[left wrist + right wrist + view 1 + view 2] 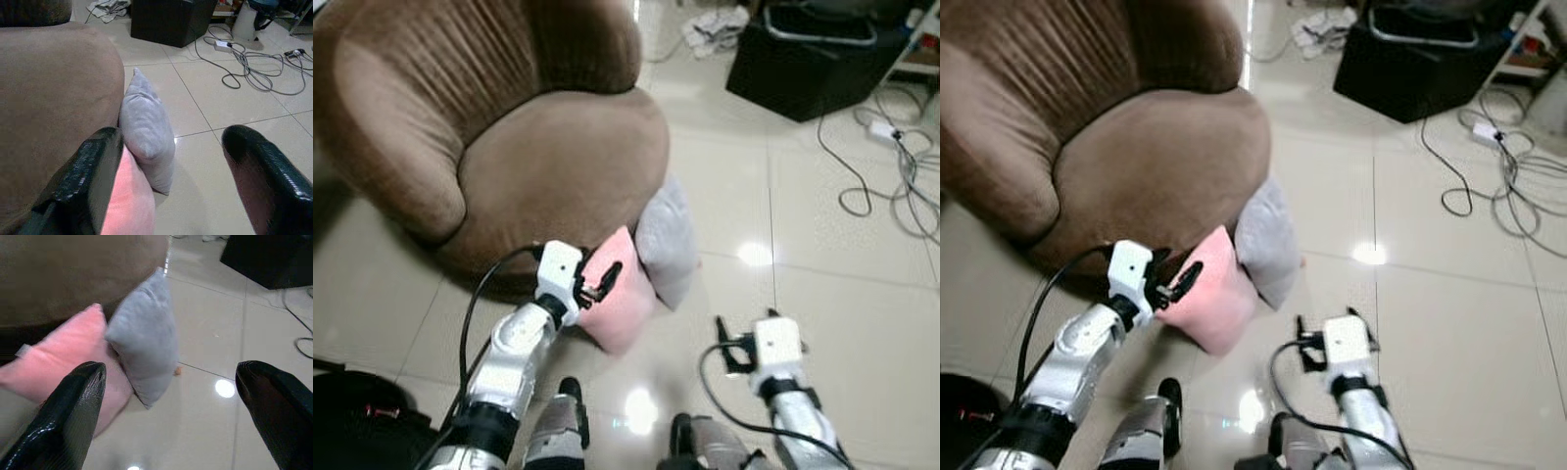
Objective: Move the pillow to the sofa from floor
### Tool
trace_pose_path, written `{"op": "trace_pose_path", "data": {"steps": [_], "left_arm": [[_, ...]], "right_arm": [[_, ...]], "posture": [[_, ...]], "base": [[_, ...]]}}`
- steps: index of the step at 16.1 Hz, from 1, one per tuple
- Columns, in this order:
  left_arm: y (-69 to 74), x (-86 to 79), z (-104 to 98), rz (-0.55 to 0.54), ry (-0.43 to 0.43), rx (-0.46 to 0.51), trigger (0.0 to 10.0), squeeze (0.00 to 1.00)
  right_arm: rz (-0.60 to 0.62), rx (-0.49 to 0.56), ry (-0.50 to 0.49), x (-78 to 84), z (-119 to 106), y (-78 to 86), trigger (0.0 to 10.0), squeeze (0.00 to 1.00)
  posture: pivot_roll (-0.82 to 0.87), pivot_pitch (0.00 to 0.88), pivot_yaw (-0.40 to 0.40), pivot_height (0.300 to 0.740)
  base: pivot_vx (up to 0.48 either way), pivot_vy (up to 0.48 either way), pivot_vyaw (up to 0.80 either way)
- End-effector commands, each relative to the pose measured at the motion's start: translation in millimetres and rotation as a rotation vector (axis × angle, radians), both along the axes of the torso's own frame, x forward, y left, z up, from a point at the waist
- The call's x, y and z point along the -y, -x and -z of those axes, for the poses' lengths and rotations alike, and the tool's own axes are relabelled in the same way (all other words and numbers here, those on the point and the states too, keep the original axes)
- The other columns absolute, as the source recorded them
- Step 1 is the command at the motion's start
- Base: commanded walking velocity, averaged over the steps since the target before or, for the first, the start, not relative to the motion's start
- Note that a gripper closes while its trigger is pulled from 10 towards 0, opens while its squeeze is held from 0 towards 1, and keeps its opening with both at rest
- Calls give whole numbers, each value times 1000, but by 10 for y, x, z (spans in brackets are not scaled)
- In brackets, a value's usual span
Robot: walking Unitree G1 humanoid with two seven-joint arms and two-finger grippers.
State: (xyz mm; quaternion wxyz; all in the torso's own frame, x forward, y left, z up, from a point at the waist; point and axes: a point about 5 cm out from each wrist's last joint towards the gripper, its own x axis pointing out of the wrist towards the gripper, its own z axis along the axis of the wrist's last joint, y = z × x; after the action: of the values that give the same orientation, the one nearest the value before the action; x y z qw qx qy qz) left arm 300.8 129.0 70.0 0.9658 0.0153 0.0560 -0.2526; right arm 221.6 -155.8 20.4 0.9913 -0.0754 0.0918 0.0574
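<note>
soft pink pillow (619, 299) propped against sofa (509, 147), left claw (599, 284) released, right claw (171, 406) released

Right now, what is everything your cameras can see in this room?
Sofa: one, brown, round, ahead to the left.
Pink pillow: one, on the floor against the sofa base.
Grey pillow: one, on the floor beside the pink one, leaning on the sofa.
Black box: one, on the floor at the far right.
Cables: a grey tangle on the tiles, far right.
Crumpled cloth: one, pale, on the floor beyond the sofa.
Black bag: one, near left.
Floor: glossy cream tiles.
Left gripper: open, at the pink pillow's near edge.
Right gripper: open, above bare floor right of the pillows.
</note>
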Motion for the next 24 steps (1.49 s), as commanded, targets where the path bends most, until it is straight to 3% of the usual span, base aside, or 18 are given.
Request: {"op": "trace_pose_path", "data": {"steps": [1, 6, 7, 11, 21, 24], "left_arm": [[48, -25, 62, 2, 1, -21, 10000, 1000], [52, -45, 76, 0, -4, -33, 10000, 1000], [55, -25, 100, -5, 84, -100, 10000, 1000], [30, -33, 60, -7, 19, -48, 10000, 1000], [14, -18, 36, 18, -4, -35, 10000, 1000], [30, -2, 53, 31, -20, -39, 10000, 1000]], "right_arm": [[9, -19, 8, 13, 9, 39, 10000, 0], [4, -2, 3, -50, -101, 36, 10000, 0], [6, 28, -8, -46, -180, 25, 10000, 0], [-11, 44, -3, -67, -255, 9, 10000, 0], [4, 24, -2, -75, -283, -4, 10000, 0], [-3, 20, -1, -71, -268, 12, 10000, 0]], "posture": [[5, 255, 3, 736], [8, 256, 5, 736], [8, 256, 5, 736], [12, 256, 5, 736], [11, 267, 14, 736], [8, 267, 14, 736]], "base": [[0, 0, 0], [0, 0, 0], [0, 0, 0], [0, 0, 0], [0, 0, 0], [0, 462, 0]]}}
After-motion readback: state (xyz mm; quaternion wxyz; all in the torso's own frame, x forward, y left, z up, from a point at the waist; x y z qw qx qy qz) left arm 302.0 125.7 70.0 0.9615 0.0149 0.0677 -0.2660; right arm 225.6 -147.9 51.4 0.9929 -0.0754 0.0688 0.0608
